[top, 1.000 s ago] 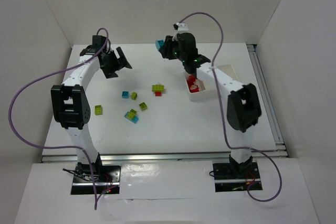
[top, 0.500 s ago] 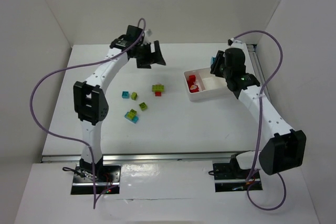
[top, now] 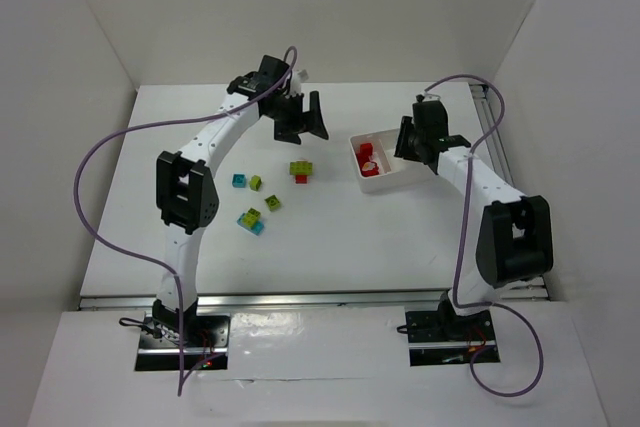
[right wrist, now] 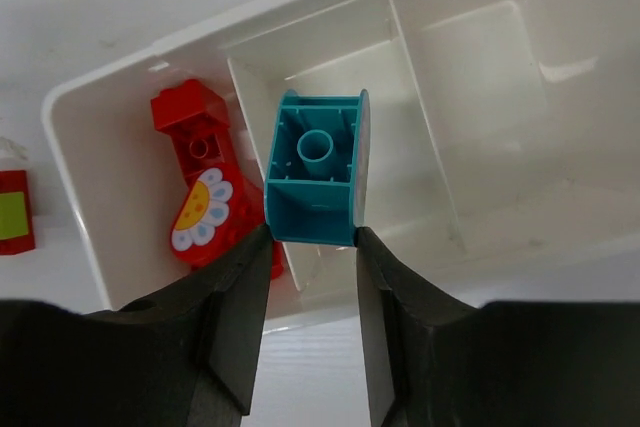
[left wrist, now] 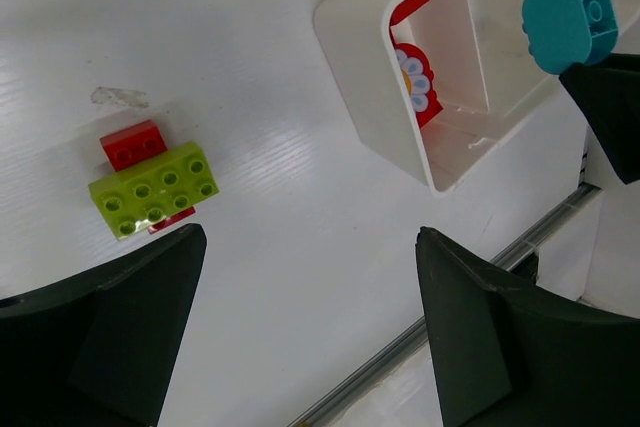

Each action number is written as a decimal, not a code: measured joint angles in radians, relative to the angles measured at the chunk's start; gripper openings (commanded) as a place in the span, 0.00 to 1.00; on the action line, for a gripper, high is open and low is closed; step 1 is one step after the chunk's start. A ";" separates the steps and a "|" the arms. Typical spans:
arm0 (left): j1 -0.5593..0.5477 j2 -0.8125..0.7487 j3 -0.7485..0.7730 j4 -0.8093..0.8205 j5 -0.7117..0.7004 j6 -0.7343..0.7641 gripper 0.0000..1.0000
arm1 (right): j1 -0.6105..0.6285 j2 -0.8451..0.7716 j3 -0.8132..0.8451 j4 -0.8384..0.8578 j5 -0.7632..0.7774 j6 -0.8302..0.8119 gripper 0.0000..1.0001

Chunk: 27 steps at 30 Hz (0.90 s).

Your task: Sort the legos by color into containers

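Tray [right wrist: 88, 217] end cropped; right tool [right wrist: 311, 237] hides cyan brick [right wrist: 315, 172] lower edge.

A white table [top: 330, 242] fills the middle of the scene. Plain white panels close it in: a back wall [top: 330, 7] on the far side, a left wall [top: 60, 107] and a right wall [top: 590, 127]. An aluminium rail [top: 320, 296] runs along its near edge. Nearer still lies a glossy white ledge [top: 330, 372], under soft, even light.
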 measured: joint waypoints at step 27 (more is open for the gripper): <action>0.142 -0.172 -0.063 -0.068 -0.145 0.055 0.96 | 0.207 0.265 0.175 -0.022 -0.196 0.027 0.66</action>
